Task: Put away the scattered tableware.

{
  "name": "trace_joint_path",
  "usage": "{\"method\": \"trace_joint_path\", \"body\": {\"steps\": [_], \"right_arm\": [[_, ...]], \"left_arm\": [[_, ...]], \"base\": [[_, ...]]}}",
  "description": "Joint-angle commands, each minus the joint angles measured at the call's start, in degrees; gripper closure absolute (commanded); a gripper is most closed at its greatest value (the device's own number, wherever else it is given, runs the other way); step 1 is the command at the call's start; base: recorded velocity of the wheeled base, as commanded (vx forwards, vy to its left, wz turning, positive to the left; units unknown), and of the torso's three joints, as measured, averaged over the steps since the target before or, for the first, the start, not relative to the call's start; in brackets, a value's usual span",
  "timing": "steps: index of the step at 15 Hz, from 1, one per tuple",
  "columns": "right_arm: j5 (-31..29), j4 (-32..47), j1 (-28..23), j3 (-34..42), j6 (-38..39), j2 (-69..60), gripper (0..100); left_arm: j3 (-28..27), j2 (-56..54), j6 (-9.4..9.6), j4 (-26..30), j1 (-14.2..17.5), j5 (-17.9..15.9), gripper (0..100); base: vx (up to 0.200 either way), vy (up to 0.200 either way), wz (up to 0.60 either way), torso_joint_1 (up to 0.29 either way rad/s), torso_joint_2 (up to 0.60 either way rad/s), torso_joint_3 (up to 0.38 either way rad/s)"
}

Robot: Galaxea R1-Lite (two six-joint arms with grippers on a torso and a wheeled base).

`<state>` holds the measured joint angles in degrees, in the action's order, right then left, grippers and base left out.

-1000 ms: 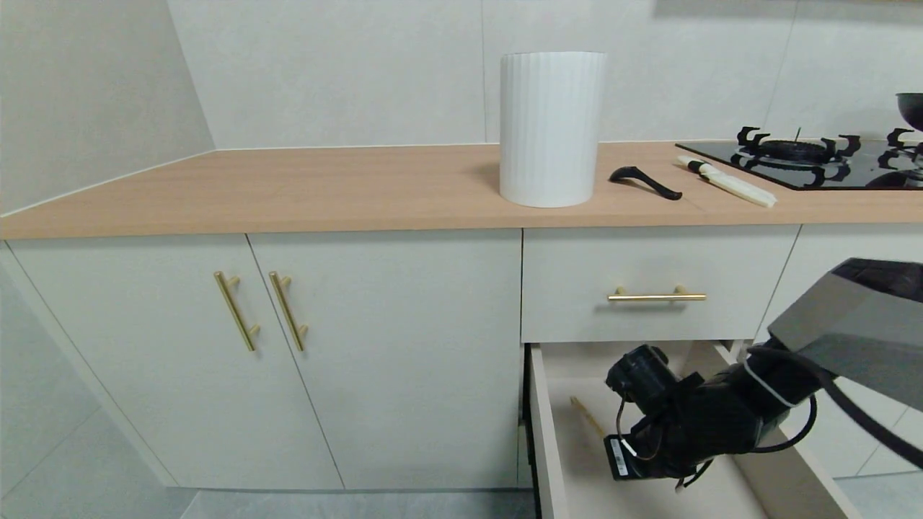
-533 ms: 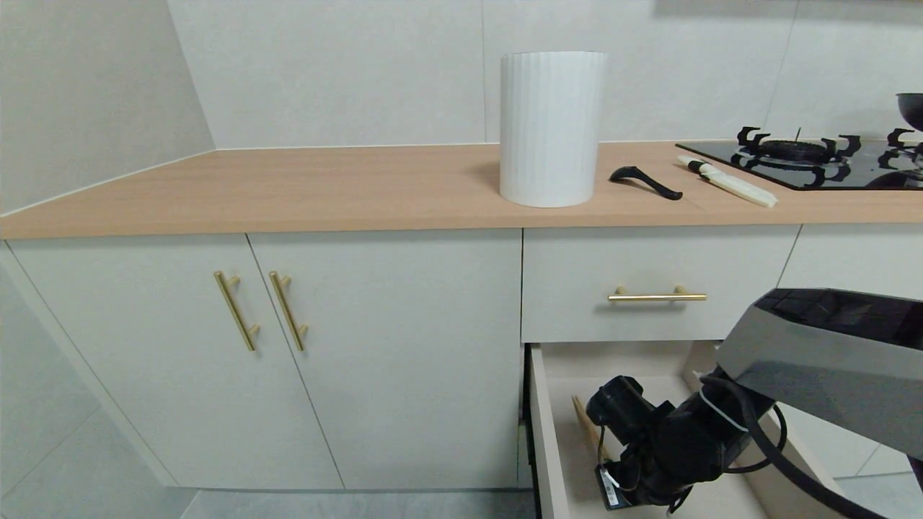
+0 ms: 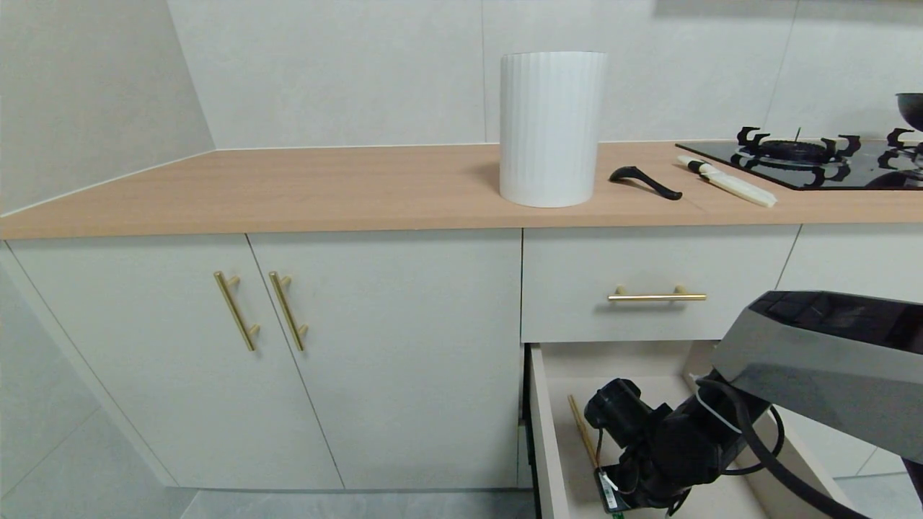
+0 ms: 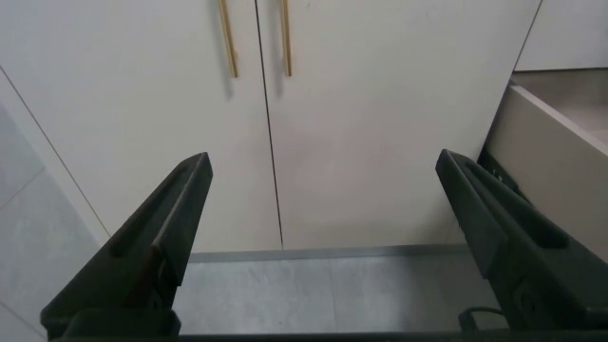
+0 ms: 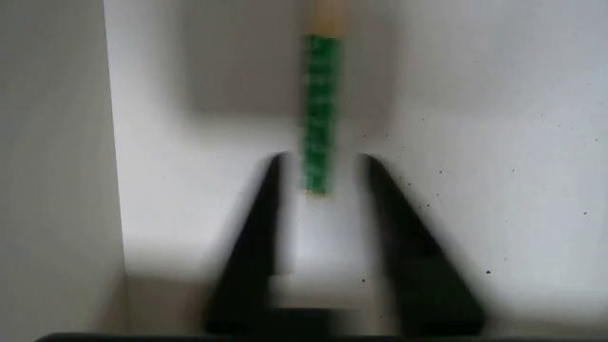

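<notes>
- Chopstick [image 3: 581, 431], wood with a green end, lies flat on the floor of the open lower drawer [image 3: 542, 432], near the drawer's left wall.
- Right gripper [image 5: 323, 166] is down inside that drawer. Its jaws are released, one on each side of the green end, with a gap on both sides.
- Left gripper [image 4: 323, 163] has its jaws spread wide with nothing between them. It hangs low in front of the double cabinet doors [image 4: 361, 142], above the floor.
- On the table [image 3: 324, 191] are a black spoon [image 3: 644, 180] and a cream-handled utensil [image 3: 727, 182], between a white ribbed canister [image 3: 551, 128] and the gas hob [image 3: 807, 162].
- The upper drawer [image 3: 656, 285] is shut and sits directly above the open one, so headroom for the right arm is tight. The drawer's side walls hem it in.
</notes>
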<state>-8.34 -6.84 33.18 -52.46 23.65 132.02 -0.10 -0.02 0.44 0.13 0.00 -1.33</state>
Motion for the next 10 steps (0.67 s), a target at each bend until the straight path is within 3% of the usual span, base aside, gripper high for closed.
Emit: {"method": "trace_joint_path", "body": {"steps": [1,6,10], "right_arm": [[-0.01,-0.02,0.04,-0.01,-0.01,-0.10,0],[-0.01,-0.02,0.04,0.07,-0.01,-0.19,0],[0.34,1.92,-1.98,0.69,-0.53,-13.99,0]], "left_arm": [[0.01,0.02,0.00,0.04,0.00,0.01,0],[0.01,0.02,0.00,0.04,0.00,0.01,0],[0.01,0.02,0.00,-0.05,0.00,0.01,0]], "base": [[0.000,0.000,0.00,0.000,0.00,0.000],[0.000,0.000,0.00,0.000,0.00,0.000],[0.000,0.000,0.00,0.000,0.00,0.000]]}}
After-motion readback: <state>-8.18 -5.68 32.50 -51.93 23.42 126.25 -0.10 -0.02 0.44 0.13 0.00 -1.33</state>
